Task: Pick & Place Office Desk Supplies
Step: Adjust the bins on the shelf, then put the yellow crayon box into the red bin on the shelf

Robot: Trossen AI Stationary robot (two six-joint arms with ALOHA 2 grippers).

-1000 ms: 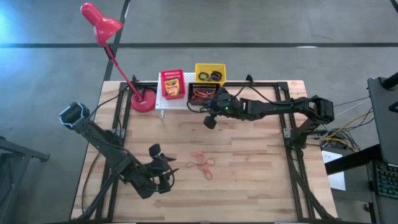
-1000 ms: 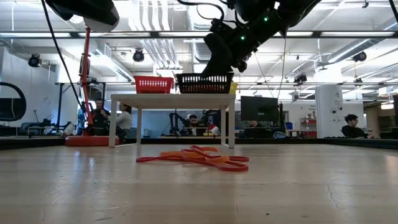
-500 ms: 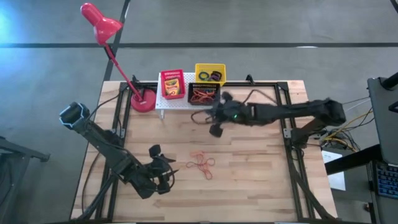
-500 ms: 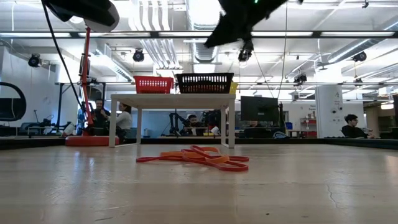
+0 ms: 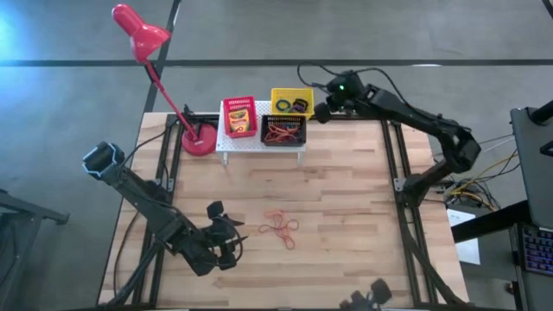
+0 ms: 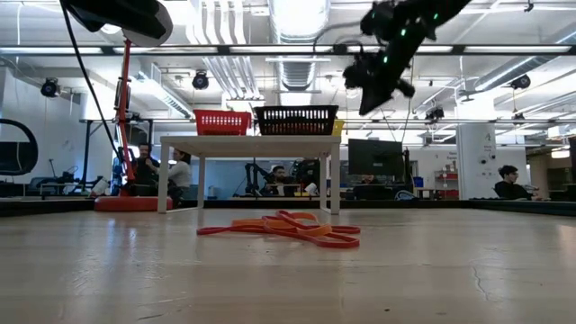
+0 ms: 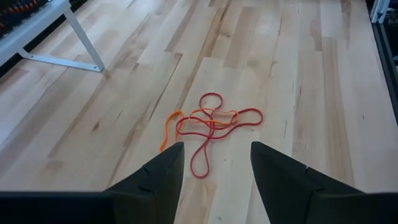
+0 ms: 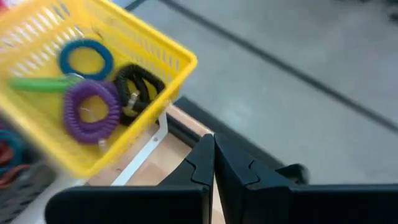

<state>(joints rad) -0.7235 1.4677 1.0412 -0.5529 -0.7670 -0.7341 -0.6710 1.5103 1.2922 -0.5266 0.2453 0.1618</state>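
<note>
From above, the right gripper (image 5: 318, 110) hangs at the table's far edge, just beside the yellow basket (image 5: 292, 101) on its right. The black basket (image 5: 283, 130), holding orange-red bands, and the red basket (image 5: 239, 116), holding a yellow-and-green box (image 5: 238, 117), sit on the white rack (image 5: 226, 142). A loose tangle of rubber bands (image 5: 280, 227) lies on the bare wood near the middle, well apart from the right gripper and just right of the left gripper (image 5: 232, 242), which waits well above the table at the near left. The red lamp (image 5: 164, 79) stands at the far left.

At table height, the bands (image 6: 283, 227) lie flat in front of the rack (image 6: 249, 144); the right gripper (image 6: 376, 76) hovers above and to the right of the baskets.

The left wrist view shows the left fingers (image 7: 155, 177) partly open, the bands (image 7: 208, 124) lying just beyond and between them, untouched.

The right wrist view shows the right fingers (image 8: 198, 165) pressed together and holding nothing. The yellow basket (image 8: 158, 50) lies close ahead, holding a blue ring (image 8: 86, 58), a purple ring (image 8: 92, 108) and a black ring (image 8: 137, 91).
</note>
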